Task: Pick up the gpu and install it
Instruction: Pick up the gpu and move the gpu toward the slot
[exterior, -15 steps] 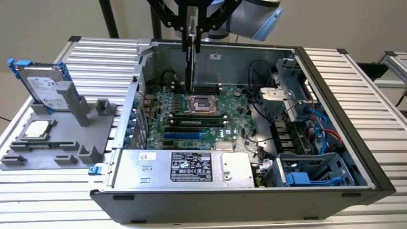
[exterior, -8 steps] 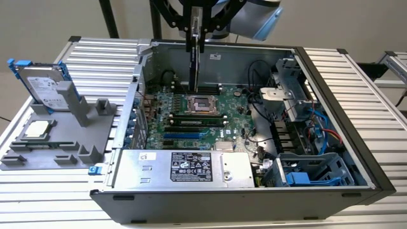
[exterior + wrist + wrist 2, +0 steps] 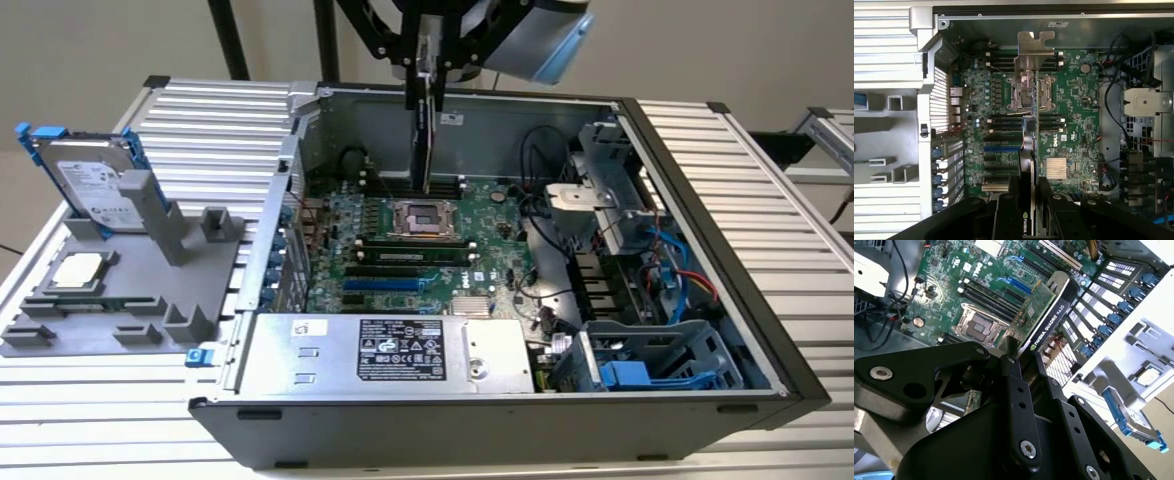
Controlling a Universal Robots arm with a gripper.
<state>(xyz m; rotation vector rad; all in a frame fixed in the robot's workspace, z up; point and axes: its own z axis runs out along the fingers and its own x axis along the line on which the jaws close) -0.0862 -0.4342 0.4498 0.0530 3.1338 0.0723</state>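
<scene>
Honestly, the worry is the gpu [image 3: 427,135] coming down crooked, missing its slot and clipping the CPU socket [image 3: 424,218] (it hangs right over the motherboard [image 3: 514,250]). The gripper [image 3: 430,72] is clamped tight on the card's top edge, so the card dangles edge-down below it, above the open computer case [image 3: 694,200].
</scene>
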